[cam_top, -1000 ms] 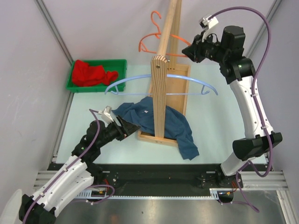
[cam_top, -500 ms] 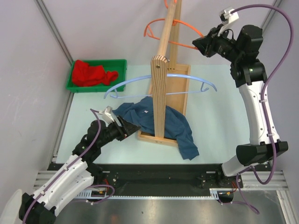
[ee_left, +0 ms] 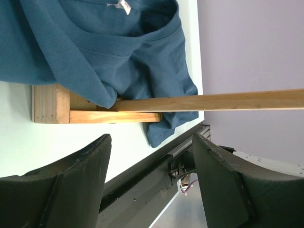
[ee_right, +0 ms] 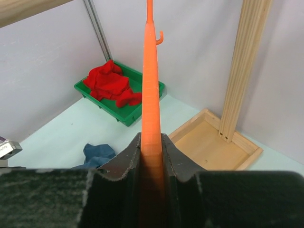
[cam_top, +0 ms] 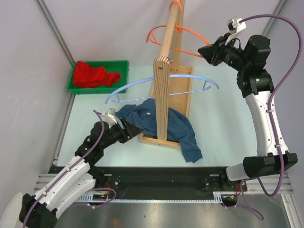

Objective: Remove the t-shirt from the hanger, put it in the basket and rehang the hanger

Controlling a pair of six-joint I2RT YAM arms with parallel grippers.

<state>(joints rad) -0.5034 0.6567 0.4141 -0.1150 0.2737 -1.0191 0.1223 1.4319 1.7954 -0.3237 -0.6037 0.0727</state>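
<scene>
Dark-blue cotton t-shirt lies crumpled on the pale table, draped over the near end of the wooden stand, 6 o'clock of its post. Thin orange plastic hanger is bare, up at 1 o'clock, w/ R gripper clamped on its arm. Shirt's off, so main job looks done; left: prob. park the hanger. L gripper: jaws apart, empty, at shirt's 9 o'clock edge. Only L wrist view shows the collar over the base; only R wrist view shows the pinch.
</scene>
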